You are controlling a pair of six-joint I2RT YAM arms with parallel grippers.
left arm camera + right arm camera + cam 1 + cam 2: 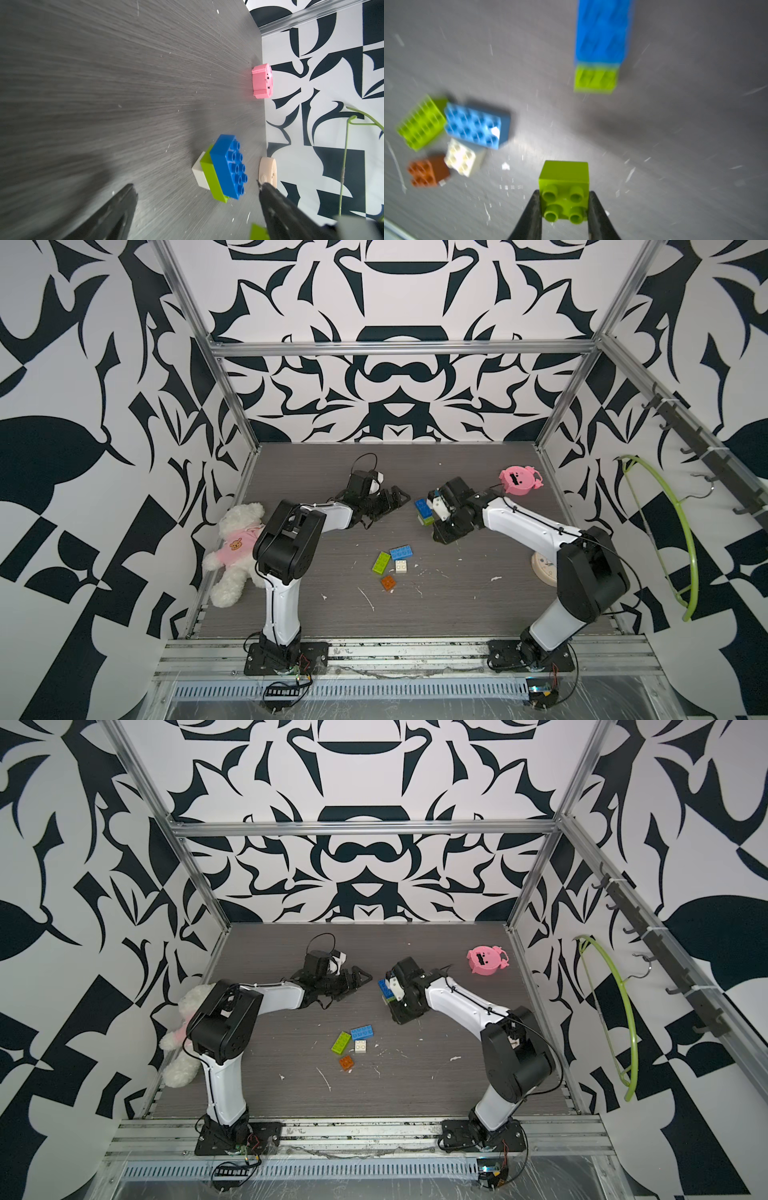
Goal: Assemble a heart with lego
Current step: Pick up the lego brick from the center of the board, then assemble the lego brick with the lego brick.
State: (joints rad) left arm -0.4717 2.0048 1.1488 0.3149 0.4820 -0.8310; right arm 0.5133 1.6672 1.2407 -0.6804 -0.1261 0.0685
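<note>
Black-and-white patterned walls (395, 302) enclose a grey woodgrain tabletop (457, 605)

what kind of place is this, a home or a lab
Probably a robot lab test cell: two arms bolted to an aluminium rail, patterned panels boxing in the table, toy bricks as props.
</note>
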